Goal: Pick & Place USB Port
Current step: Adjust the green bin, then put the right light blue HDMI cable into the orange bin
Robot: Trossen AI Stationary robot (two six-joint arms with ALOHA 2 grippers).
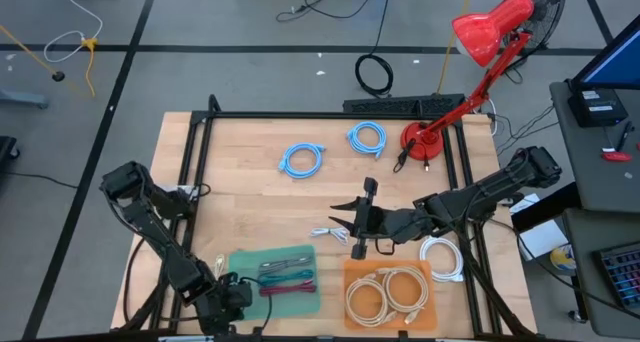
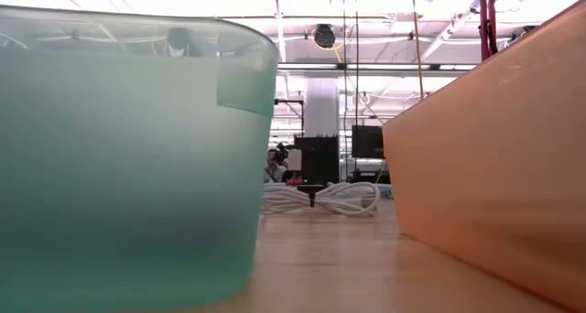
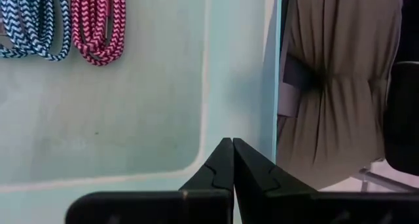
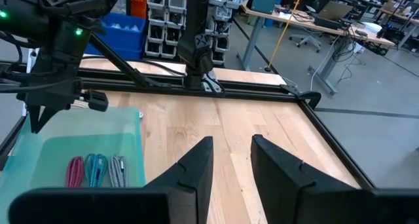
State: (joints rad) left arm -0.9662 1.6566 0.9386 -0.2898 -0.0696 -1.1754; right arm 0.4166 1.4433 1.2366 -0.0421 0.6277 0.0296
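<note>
Cable: white cable [image 1: 327,232], loosely coiled, just left of right claw [image 1: 345,227]
Right claw: spread
Left claw [image 3: 232,160]: pressed together

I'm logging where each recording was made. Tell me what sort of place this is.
Most likely a robotics lab or workshop. Parts-bin racks and desks with computers stand beyond the wooden table, cables trail over the floor, and both arms work from a black frame around the table.
</note>
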